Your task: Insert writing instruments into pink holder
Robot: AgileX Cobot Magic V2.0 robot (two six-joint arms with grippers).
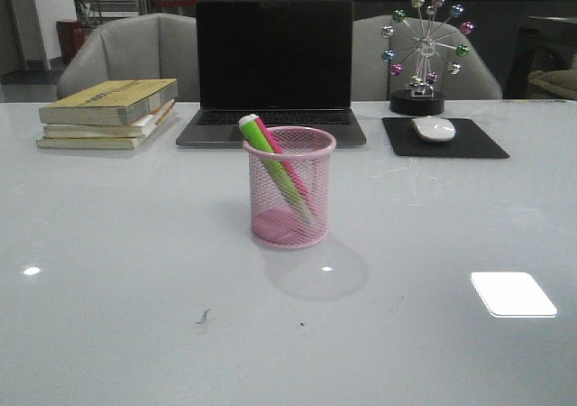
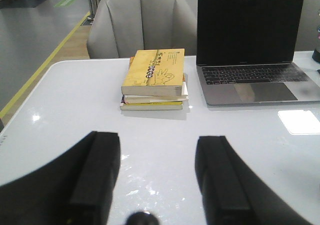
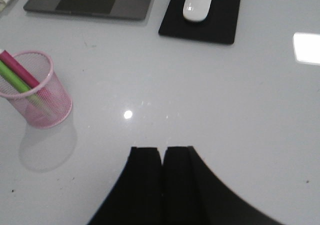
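We see both markers already in the holder [image 1: 289, 188], which stands upright on the bench [image 1: 135, 289] in front of the laptop [image 1: 273, 68]. The green marker [image 1: 270, 158] and the pink marker [image 1: 287, 164] lean together, tops against the rim on the book side of the holder, lower ends slanting down toward the mouse [image 1: 434, 128] side. No marker lies loose on the bench, so we judge the task done. The right gripper [image 3: 163, 157] has its fingers pressed together on nothing and hangs above bare bench; the holder lies off to its side, well apart. The left gripper [image 2: 157, 155] is spread wide and empty, facing the books [image 2: 155, 77], the holder out of its view; the right arm looks nearer
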